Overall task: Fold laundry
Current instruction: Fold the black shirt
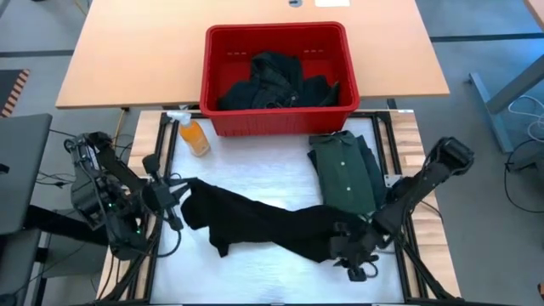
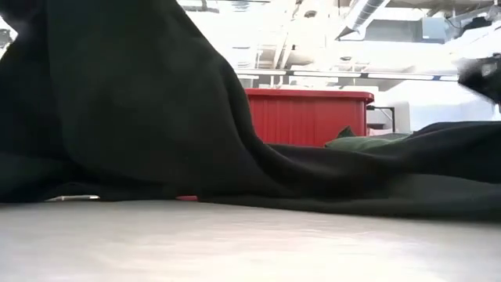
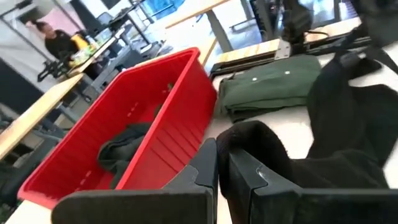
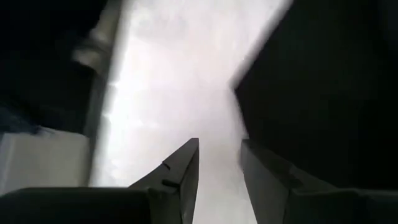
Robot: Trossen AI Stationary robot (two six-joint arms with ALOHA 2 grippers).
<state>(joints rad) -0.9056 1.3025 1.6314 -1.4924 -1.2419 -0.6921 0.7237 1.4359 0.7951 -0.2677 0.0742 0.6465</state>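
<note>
A long black garment [image 1: 263,223] lies across the white table top from left to right. Its left end is raised, with my left gripper [image 1: 170,204] shut on it; in the low view this end rises as a dark drape [image 2: 117,94]. My right gripper [image 1: 355,259] is at the garment's right end, open. In the right wrist view bare table shows between its fingers [image 4: 219,168], with the black cloth [image 4: 323,93] just beside one finger. A folded green shirt [image 1: 344,170] lies flat at the right. My left gripper pinches a bunched fold at the black garment's left end [image 3: 245,137] between its two fingers, which slant slightly downward. That end is lifted clear. The rest hangs slack down to the table and trails away toward the right.
A red basket [image 1: 276,110] holding more dark clothes [image 1: 272,81] stands at the far edge. An orange bottle [image 1: 195,138] lies at its left near corner. A wooden table [image 1: 127,59] lies beyond. In the left wrist view a person [image 3: 56,40] is far off in the room.
</note>
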